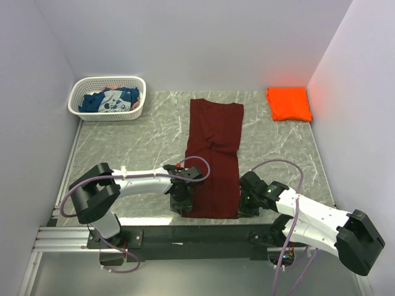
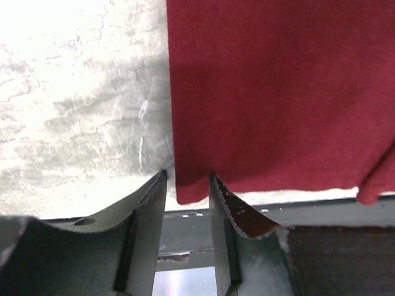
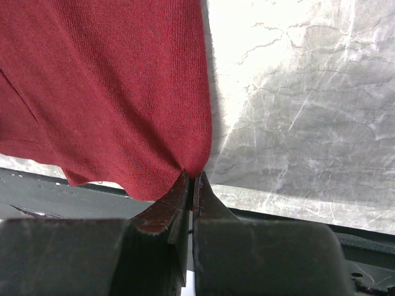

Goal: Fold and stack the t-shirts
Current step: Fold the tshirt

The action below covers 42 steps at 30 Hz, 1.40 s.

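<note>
The maroon t-shirt [image 1: 213, 154] lies folded lengthwise as a long strip down the middle of the table, its near hem at the front edge. My left gripper [image 1: 180, 206] is at its near left corner, jaws apart, with the corner of the cloth [image 2: 278, 92] lying between the fingertips of the gripper [image 2: 188, 176]. My right gripper [image 1: 242, 206] is shut on the near right corner; the cloth [image 3: 105, 86] is pinched and puckered at the gripper's tips [image 3: 192, 176]. The orange t-shirt [image 1: 289, 103] lies folded at the back right. The blue t-shirt [image 1: 111, 100] lies crumpled in the basket.
The white lattice basket [image 1: 108, 80] stands at the back left corner. The marble tabletop [image 1: 136, 142] is walled on the left, back and right. A dark rail [image 1: 203, 231] runs along the table's front edge, right below the shirt's hem.
</note>
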Each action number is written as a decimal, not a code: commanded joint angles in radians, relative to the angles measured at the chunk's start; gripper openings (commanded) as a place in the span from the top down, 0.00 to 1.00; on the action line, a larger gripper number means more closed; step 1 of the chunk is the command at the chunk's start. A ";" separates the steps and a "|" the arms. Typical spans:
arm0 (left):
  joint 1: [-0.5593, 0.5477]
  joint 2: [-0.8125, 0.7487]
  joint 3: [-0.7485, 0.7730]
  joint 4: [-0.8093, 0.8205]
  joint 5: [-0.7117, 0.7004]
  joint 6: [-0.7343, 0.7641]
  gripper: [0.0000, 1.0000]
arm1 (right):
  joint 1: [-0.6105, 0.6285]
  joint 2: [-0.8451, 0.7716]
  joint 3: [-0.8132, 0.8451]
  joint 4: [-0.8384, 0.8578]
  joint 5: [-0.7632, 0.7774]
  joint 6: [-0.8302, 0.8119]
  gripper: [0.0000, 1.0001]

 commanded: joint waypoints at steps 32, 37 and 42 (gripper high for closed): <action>-0.126 -0.235 -0.033 -0.139 0.119 -0.055 0.99 | 0.110 -0.198 0.155 -0.385 0.026 0.060 1.00; -0.001 -0.212 0.049 -0.137 0.081 0.013 0.99 | 0.087 -0.082 0.279 -0.387 0.108 0.008 1.00; 0.150 -0.180 0.130 -0.137 0.045 0.106 0.99 | -0.018 0.041 0.406 -0.353 0.146 -0.102 1.00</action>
